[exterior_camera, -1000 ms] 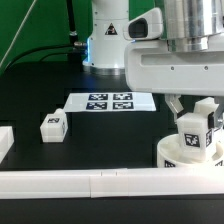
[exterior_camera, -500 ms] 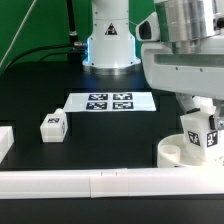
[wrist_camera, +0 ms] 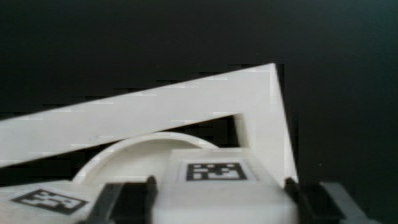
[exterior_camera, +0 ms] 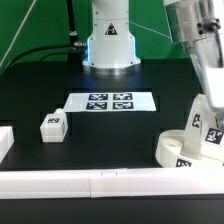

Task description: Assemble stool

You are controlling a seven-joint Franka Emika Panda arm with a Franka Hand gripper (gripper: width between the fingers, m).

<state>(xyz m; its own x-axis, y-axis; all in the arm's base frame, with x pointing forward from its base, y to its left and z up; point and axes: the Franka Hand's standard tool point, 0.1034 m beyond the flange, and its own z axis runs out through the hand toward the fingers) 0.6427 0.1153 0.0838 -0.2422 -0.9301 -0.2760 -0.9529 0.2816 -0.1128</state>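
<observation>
The white seat drum (exterior_camera: pixel 182 150) sits at the exterior view's right, against the front rail. One white tagged leg (exterior_camera: pixel 207 128) leans tilted on top of it. My gripper (exterior_camera: pixel 208 110) comes down from the upper right and is shut on this leg. In the wrist view the leg (wrist_camera: pixel 217 185) fills the gap between my dark fingers (wrist_camera: pixel 125 202), with the drum's rim (wrist_camera: pixel 143 150) curving behind it. A second leg (exterior_camera: pixel 52 126) lies loose on the black table at the exterior view's left. The third leg is on the drum beside the held one.
The marker board (exterior_camera: pixel 110 101) lies flat mid-table. A long white rail (exterior_camera: pixel 90 183) runs along the front edge, and a white block (exterior_camera: pixel 5 140) is at the left edge. The robot base (exterior_camera: pixel 110 40) stands at the back, with a green backdrop behind.
The arm has swung to the exterior view's right and tilted. The held leg turned on the seat drum.
</observation>
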